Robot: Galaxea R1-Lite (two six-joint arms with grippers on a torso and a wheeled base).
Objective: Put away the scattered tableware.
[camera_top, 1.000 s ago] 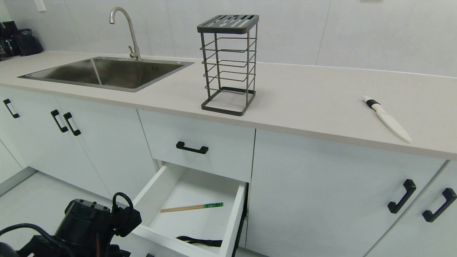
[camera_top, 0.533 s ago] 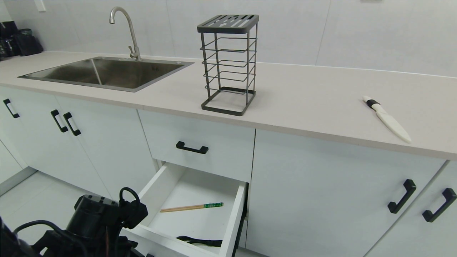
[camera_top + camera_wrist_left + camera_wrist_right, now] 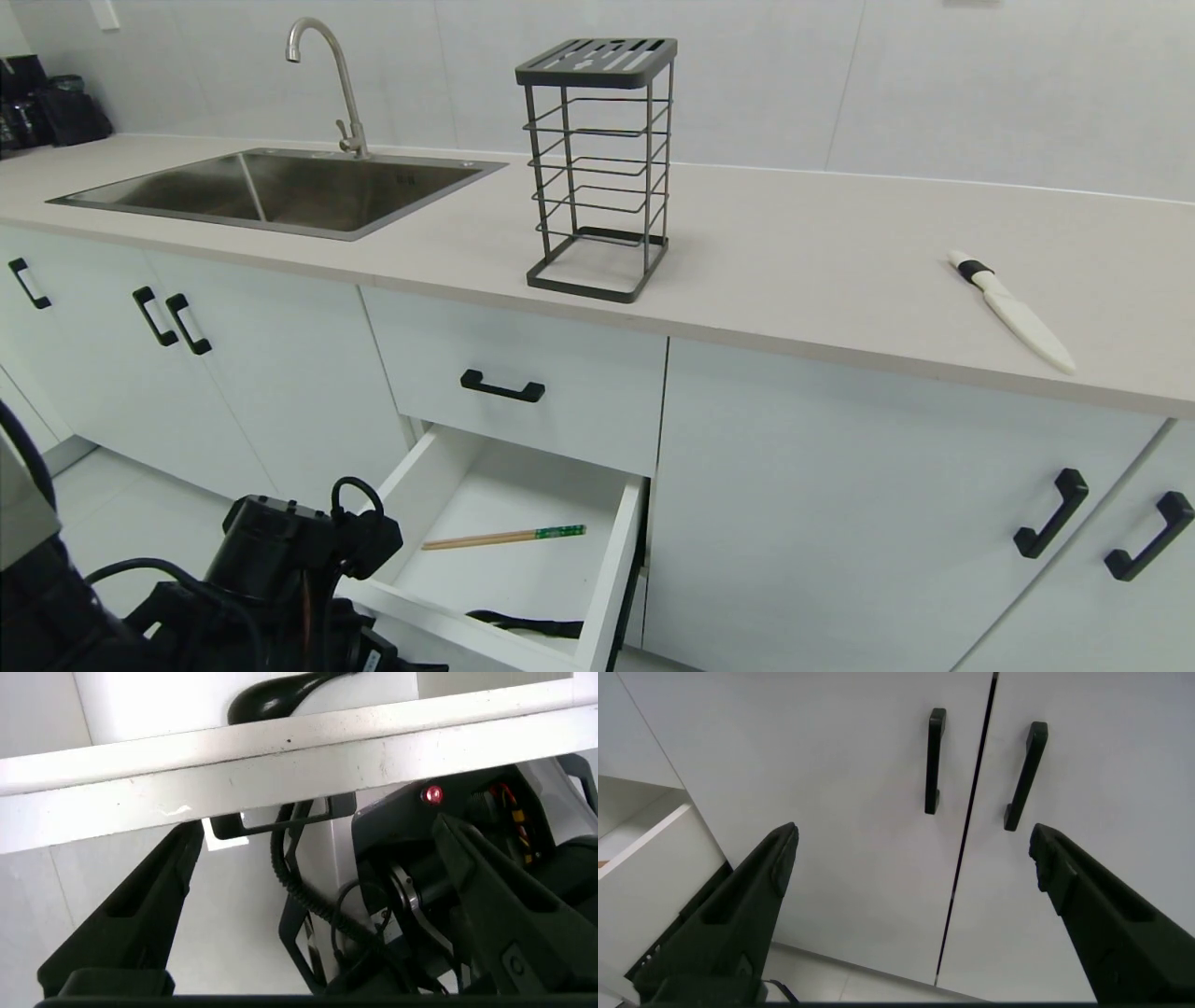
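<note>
Your left arm point(image 3: 280, 560) now sits closer to the open drawer point(image 3: 611, 560) than a second ago, close against its front panel. The drawer has slid slightly inward since then, and the chopsticks point(image 3: 504, 536) have moved back with it. They lie side by side on the drawer floor, green ends toward the right wall.

A dark curved object point(image 3: 523, 623) rests near the drawer front; you cannot tell what it is.

In the left wrist view, your left claw point(image 3: 318, 831) has its fingers spread wide, holding nothing, just below the white edge of the drawer front.

Your right claw point(image 3: 915, 838) is also spread wide and holds nothing. It faces a pair of white cabinet doors with two black handles point(image 3: 935, 761).

The rest matches the earlier frames. The white knife point(image 3: 1013, 311) with a black band lies flat on the surface point(image 3: 794, 252), far to the right and near the front edge. The dark wire rack point(image 3: 597, 168) stands upright mid-surface, well apart from the knife. The sink point(image 3: 280, 187) and faucet point(image 3: 327, 75) are to the left.
</note>
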